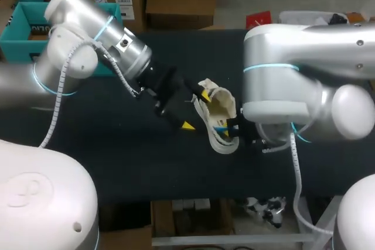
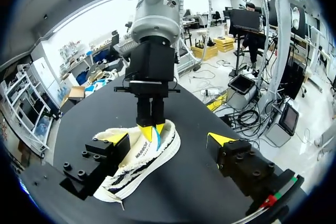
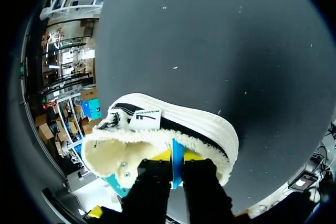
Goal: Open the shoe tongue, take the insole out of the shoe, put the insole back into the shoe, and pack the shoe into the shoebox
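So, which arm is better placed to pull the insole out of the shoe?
Right. The right gripper is inside the shoe, shut on the blue insole; the left gripper is open beside the shoe, gripping nothing.

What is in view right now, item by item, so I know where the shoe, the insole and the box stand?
shoe: one, white with a cream fleecy lining, mid-table, between the two grippers.
insole: one, blue, only an edge showing, in the shoe's opening.
box: one, teal, at the table's far left; probably the shoebox.
table: one, dark, under the shoe.
left gripper: one, black with yellow tips, open, at the shoe's side.
right gripper: one, black with yellow tips, reaching into the shoe's opening, shut on the insole.
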Controlling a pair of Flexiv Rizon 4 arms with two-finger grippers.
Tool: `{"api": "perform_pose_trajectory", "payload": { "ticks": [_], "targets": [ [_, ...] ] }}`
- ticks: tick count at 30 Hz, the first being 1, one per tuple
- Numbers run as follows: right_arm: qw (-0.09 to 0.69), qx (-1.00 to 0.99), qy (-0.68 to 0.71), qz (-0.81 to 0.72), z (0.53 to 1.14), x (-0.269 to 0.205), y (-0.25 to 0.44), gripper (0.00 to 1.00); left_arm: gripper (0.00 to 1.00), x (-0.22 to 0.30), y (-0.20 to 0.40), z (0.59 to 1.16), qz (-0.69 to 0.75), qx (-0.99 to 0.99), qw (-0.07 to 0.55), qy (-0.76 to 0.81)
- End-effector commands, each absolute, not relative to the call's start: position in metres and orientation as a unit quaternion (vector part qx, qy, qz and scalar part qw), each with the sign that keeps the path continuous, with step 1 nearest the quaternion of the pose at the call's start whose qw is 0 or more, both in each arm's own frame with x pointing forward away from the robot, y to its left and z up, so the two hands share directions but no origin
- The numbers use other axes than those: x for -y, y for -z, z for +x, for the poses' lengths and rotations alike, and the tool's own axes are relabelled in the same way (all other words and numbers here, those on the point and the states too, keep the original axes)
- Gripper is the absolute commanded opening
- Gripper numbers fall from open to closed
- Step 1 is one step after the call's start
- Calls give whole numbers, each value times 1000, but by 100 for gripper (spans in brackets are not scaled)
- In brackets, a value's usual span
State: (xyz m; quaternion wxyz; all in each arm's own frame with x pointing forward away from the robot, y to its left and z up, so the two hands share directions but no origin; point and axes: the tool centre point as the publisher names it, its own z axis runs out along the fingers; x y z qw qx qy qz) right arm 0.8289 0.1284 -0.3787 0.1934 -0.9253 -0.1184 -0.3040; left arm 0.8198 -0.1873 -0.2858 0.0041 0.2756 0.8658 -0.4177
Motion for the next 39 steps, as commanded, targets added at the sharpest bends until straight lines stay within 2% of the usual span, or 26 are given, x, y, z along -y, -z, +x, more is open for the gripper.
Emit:
{"api": "perform_pose_trajectory", "payload": {
  "ticks": [1,3,4,6,7,15,16,19,20,21,32,36,39],
  "targets": [
    [193,121,285,-931,836,-133,383,0,100,186,286,821,276,-869,-5,411],
    [194,116,282,-932,830,-130,383,0,100,184,287,821,275,-870,-7,409],
    [193,114,282,-933,828,-130,382,12,100,184,287,820,275,-870,-8,409],
    [187,106,283,-935,818,-128,377,62,100,183,287,820,273,-871,-16,407],
    [185,105,283,-935,815,-127,375,82,100,183,287,820,272,-872,-18,405],
    [159,99,280,-942,791,-126,350,72,100,182,286,819,270,-874,-27,403],
    [157,99,280,-942,789,-126,348,66,100,182,286,819,269,-874,-27,403],
    [159,104,289,-938,788,-128,340,39,100,181,286,821,265,-876,-27,403],
    [162,107,291,-937,789,-130,339,24,100,180,286,821,263,-876,-28,403],
    [167,112,292,-935,792,-132,338,0,100,179,286,822,260,-878,-28,402],
    [189,135,282,-931,820,-145,354,0,100,162,285,826,206,-905,-49,368],
    [191,137,276,-932,828,-146,364,0,100,156,274,835,88,-930,-57,353],
    [194,135,273,-933,828,-145,370,0,100,148,264,841,5,-943,-22,332]
  ]
}}
